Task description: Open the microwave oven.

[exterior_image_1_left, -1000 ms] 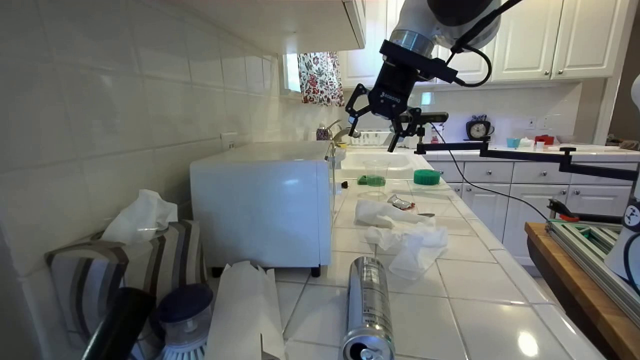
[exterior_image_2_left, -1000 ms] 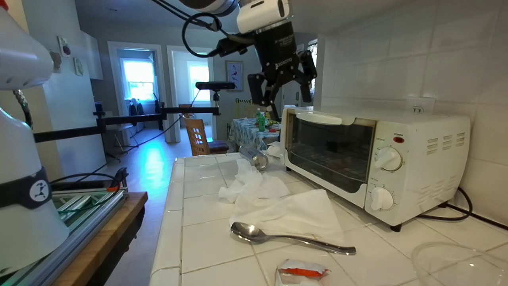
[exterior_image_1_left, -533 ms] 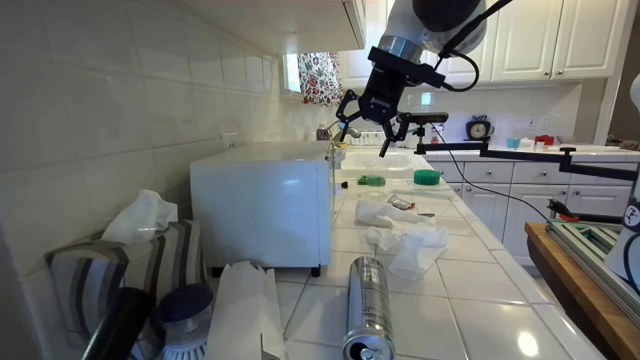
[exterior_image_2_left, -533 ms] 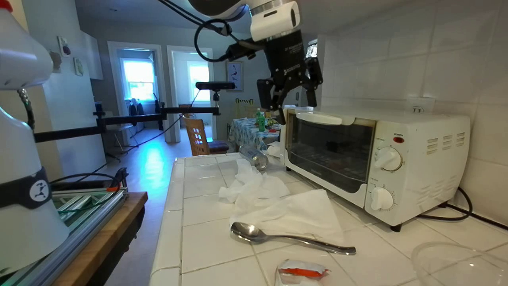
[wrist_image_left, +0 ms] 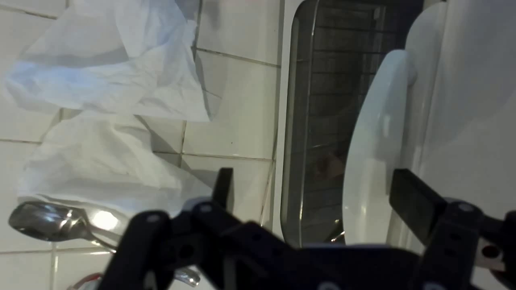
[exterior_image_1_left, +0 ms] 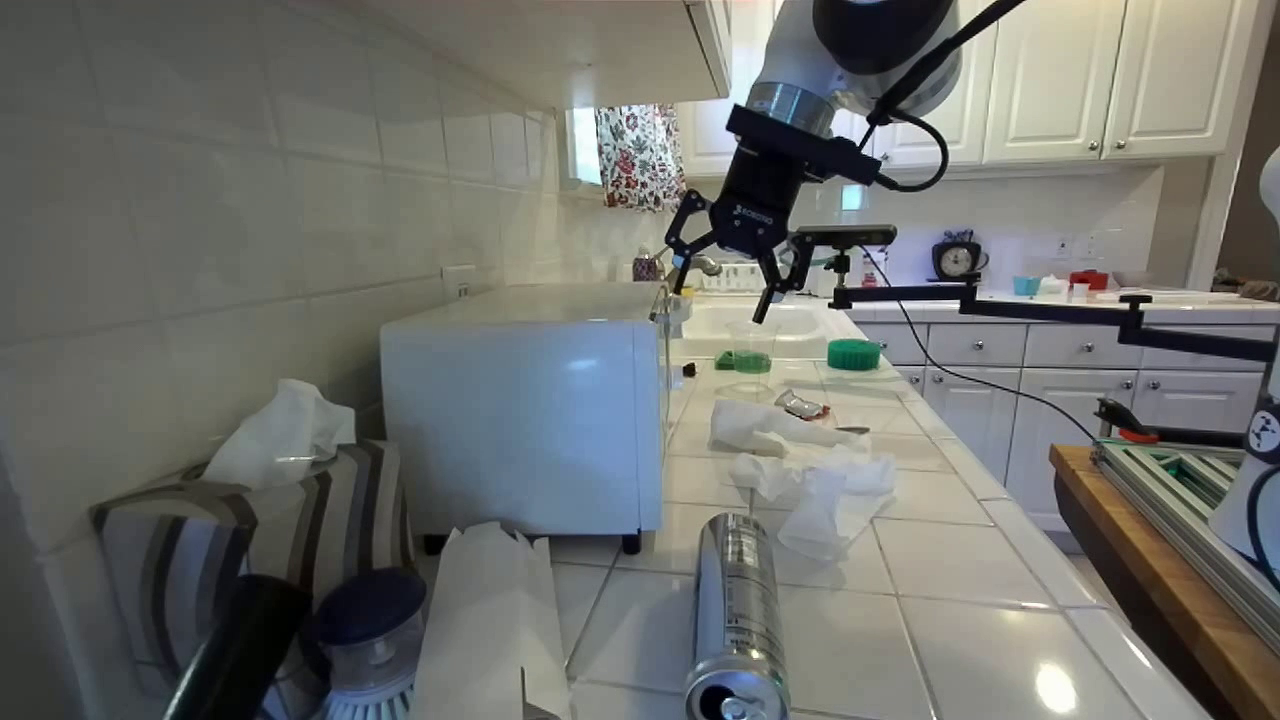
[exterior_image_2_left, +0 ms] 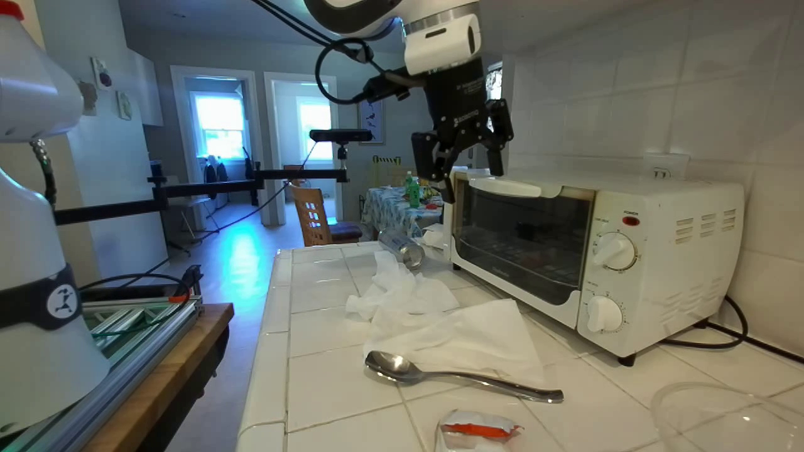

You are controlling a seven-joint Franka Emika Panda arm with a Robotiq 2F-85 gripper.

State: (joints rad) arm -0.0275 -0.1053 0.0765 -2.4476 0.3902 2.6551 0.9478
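Observation:
The toaster oven (exterior_image_1_left: 522,430) is a white box on the tiled counter. In an exterior view its front shows a dark-windowed door (exterior_image_2_left: 521,235), shut, with a white curved handle (exterior_image_2_left: 505,186) along the top edge. The handle (wrist_image_left: 373,161) also shows in the wrist view, and no finger visibly grips it. My gripper (exterior_image_2_left: 472,187) is open and empty, fingers pointing down near the top front edge at the handle's far end. In the wrist view, the gripper's fingers (wrist_image_left: 313,181) appear on either side of the handle, one over the counter side, one over the oven's top edge.
White paper towels (exterior_image_2_left: 449,333), a spoon (exterior_image_2_left: 465,376) and a wrapper (exterior_image_2_left: 477,430) lie before the oven. A silver can (exterior_image_1_left: 740,620), a striped tissue box (exterior_image_1_left: 330,500) and a clear cup (exterior_image_1_left: 752,350) are on the counter. A cabinet (exterior_image_1_left: 600,50) hangs above.
The open gripper has moved down and towards the oven's top front edge, slowing in the last half second. The oven, its door and the counter items have not moved.

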